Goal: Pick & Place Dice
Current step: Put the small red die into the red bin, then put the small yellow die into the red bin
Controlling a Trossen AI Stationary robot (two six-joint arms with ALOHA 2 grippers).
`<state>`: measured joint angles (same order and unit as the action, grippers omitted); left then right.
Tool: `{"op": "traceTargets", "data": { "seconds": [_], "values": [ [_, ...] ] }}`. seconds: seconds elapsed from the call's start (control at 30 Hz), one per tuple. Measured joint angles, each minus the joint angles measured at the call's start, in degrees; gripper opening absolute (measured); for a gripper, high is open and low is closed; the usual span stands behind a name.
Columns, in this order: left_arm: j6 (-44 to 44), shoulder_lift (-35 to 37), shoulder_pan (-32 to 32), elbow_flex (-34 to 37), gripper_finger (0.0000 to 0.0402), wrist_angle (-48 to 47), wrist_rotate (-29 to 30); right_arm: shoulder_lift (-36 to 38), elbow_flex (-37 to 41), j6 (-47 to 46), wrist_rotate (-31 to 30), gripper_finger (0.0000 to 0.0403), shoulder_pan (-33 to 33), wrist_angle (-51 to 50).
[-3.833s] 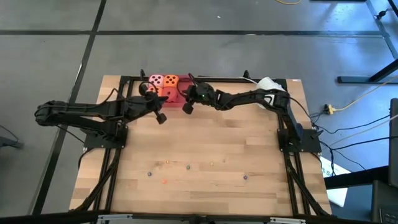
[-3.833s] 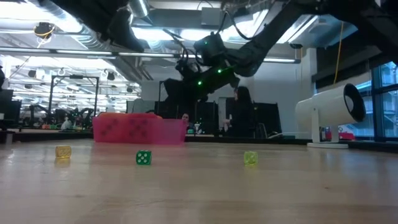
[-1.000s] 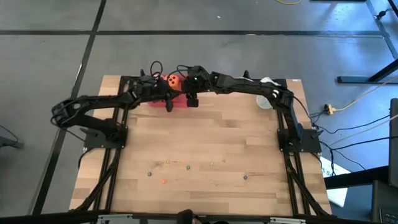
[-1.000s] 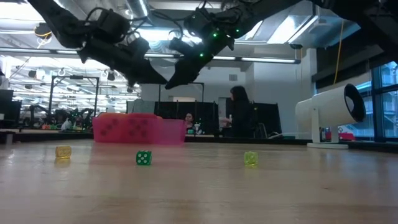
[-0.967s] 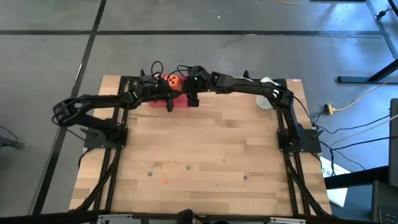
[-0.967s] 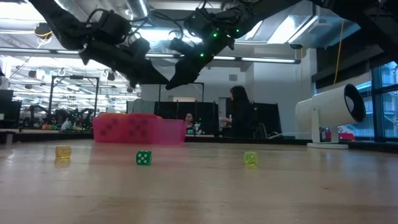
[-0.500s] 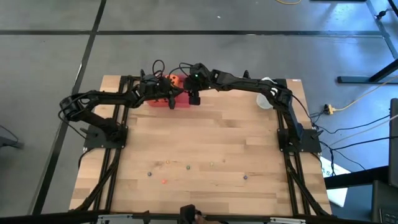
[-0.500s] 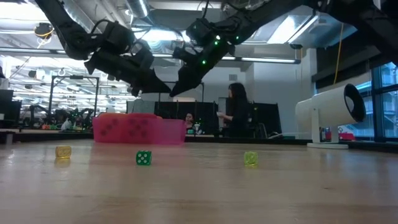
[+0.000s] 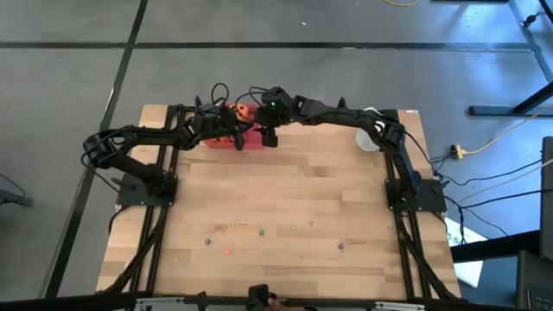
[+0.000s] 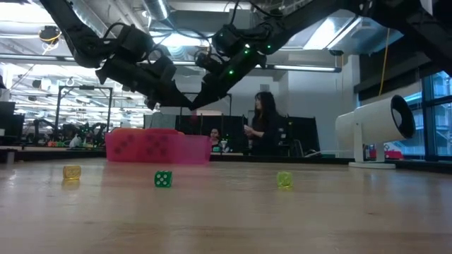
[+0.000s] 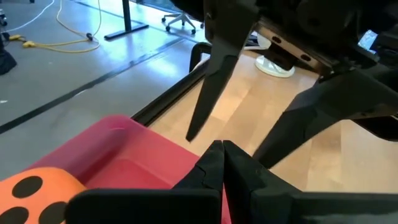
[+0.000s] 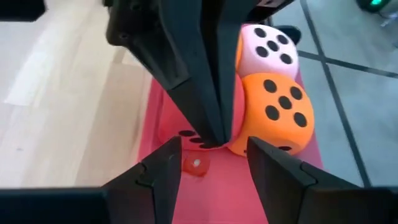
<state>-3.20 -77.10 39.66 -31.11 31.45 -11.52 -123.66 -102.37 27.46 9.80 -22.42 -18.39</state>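
Several dice [image 12: 273,106], pink, orange and red, sit in red tray [image 12: 261,205]; left claw [image 12: 214,134] clenched, right claw [image 12: 208,165] released

**Both arms stretched to the far edge, tips nearly meeting**

Your left arm runs from its base on the left up toward the far middle of the table, and the left gripper [image 9: 238,141] points mostly sideways with its two fingers [image 11: 211,163] pressed together, no gap between them. Your right arm arches in from the right side, elbow high, with the right gripper [image 9: 270,136] just beside the left one. Its fingers [image 12: 163,163] stand apart, a clear gap between them, and the left arm's closed tips sit right in that gap. In the low view both wrists hang tilted, well above the tabletop.
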Motion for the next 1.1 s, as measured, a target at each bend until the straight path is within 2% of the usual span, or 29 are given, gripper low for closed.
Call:
{"op": "traceTargets", "data": {
  "seconds": [0.07,0.27,0.47,0.57,0.77,0.87,1.0,1.1],
  "values": [
    [-0.01,0.00,0.00,0.00,0.0001,0.01,0.02,-0.02,0.00,0.01,1.63,0.0182,-0.09,-0.09],
    [-0.02,-0.68,-0.20,0.00,0.0001,0.04,0.47,0.00,0.00,-0.05,1.18,0.0182,-0.09,-0.03],
    [-0.04,-0.46,0.23,0.00,0.0001,-1.01,0.72,0.01,0.00,-0.89,-3.65,0.0182,-0.11,-2.48],
    [-0.06,-0.15,0.20,0.00,0.0002,-0.80,-1.01,0.82,0.02,-0.88,-4.07,0.0182,0.24,-6.32],
    [-0.20,0.36,0.20,0.00,0.0003,-0.94,-10.65,5.44,0.00,-3.77,-4.00,0.0182,2.78,-11.22],
    [-2.43,0.55,-0.61,0.00,0.0003,-0.80,-12.71,7.77,0.00,-3.98,-5.13,0.0182,4.60,-14.44],
    [-1.61,0.69,-3.04,0.00,0.0003,-0.90,-12.86,9.75,-0.01,-4.87,-7.66,0.0182,7.08,-22.08],
    [0.47,1.47,-6.11,0.00,0.0001,-2.66,-8.63,10.28,1.31,-7.25,-7.35,0.0182,8.88,-27.74]
  ]
}}
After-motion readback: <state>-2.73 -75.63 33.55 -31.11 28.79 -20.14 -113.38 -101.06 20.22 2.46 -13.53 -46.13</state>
